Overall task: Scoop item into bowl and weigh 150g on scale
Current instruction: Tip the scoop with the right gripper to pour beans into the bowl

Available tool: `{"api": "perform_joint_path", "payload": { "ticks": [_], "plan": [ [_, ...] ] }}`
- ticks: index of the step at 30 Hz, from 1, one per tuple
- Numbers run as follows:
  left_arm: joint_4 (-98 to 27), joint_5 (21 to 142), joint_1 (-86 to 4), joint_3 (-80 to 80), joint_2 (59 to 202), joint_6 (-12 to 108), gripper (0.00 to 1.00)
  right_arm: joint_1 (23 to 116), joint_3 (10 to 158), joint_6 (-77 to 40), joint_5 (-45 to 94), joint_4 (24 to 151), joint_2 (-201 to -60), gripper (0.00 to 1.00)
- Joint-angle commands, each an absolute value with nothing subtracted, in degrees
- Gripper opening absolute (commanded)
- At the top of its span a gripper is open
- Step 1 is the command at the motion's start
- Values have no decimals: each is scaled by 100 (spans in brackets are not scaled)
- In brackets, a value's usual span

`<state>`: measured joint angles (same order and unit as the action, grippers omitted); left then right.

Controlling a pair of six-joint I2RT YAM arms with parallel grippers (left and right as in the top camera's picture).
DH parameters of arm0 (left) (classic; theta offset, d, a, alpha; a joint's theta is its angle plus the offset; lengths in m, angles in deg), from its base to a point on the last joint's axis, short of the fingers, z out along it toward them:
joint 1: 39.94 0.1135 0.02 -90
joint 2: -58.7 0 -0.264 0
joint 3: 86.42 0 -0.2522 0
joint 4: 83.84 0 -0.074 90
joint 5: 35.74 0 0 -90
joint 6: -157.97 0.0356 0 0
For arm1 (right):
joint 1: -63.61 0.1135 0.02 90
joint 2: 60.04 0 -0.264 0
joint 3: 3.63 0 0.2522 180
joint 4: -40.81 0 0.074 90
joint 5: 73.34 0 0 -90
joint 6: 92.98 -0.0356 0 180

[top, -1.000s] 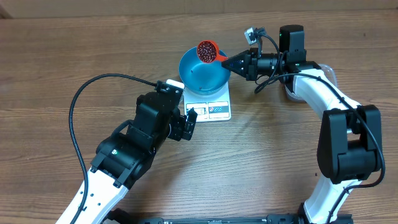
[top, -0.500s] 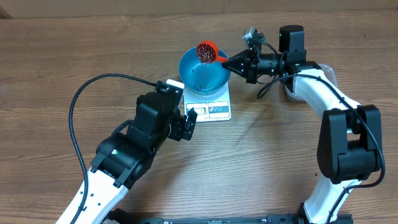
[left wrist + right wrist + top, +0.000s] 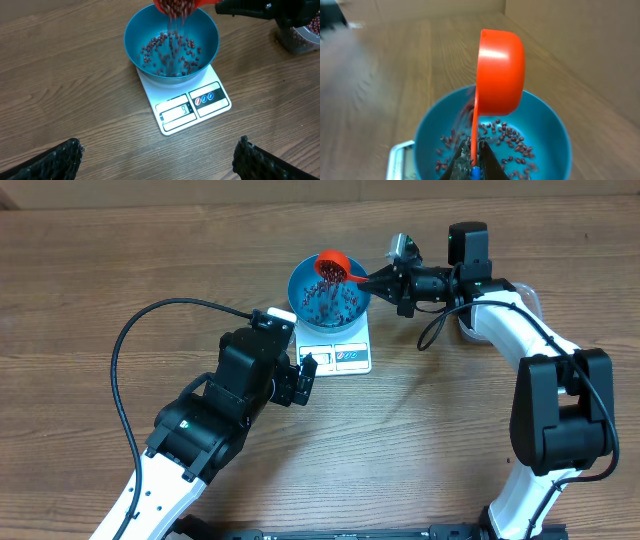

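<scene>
- Right gripper (image 3: 372, 278) is shut tight on the handle of the orange plastic scoop (image 3: 332, 264), and it holds the scoop tipped over the bowl.
- Brown wooden table (image 3: 90, 280) is the biggest thing here, and everything else sits on it.
- Left gripper (image 3: 157, 150) hangs near the front of the scale. Its fingers are wide apart and hold nothing.
- White kitchen scale (image 3: 155, 95) lies flat on the table. Its little screen (image 3: 176, 112) shows a low number that looks like 9, so I think the job has only just begun.
- Round blue bowl (image 3: 137, 30) sits on the scale, at the back of it.
- Clear jar (image 3: 297, 40) with more beans stands off to the right, near the right arm.
- The scoop is tipped partway on its side above the far edge of the bowl.
- Small red beans (image 3: 172, 55) are falling out of the scoop, and some lie spread on the bottom of the bowl.
- What could go wrong:
  - The scoop is close to the rim, so beans could bounce out onto the table and not get weighed.
  - If the scoop or the gripper bumps the bowl, the bowl could slide off the scale, or the number could come out wrong.
  - Big scoops later on could go past 150, so the last ones should be small.
</scene>
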<state>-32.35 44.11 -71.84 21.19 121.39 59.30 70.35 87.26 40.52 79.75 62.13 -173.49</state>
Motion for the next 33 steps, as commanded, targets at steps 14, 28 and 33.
{"api": "perform_joint_path", "payload": {
  "ticks": [14,28,33],
  "plan": [
    [-3239,4334,-7217,2127,12170,5915,100,7028,8743,5456,6983,6210,-17402,4],
    [-3239,4334,-7217,2127,12170,5915,99,7028,8745,5143,6976,6175,-16969,4],
    [-3239,4334,-7217,2127,12170,5915,100,7024,8745,4481,6627,6204,-16530,4]
  ]
}}
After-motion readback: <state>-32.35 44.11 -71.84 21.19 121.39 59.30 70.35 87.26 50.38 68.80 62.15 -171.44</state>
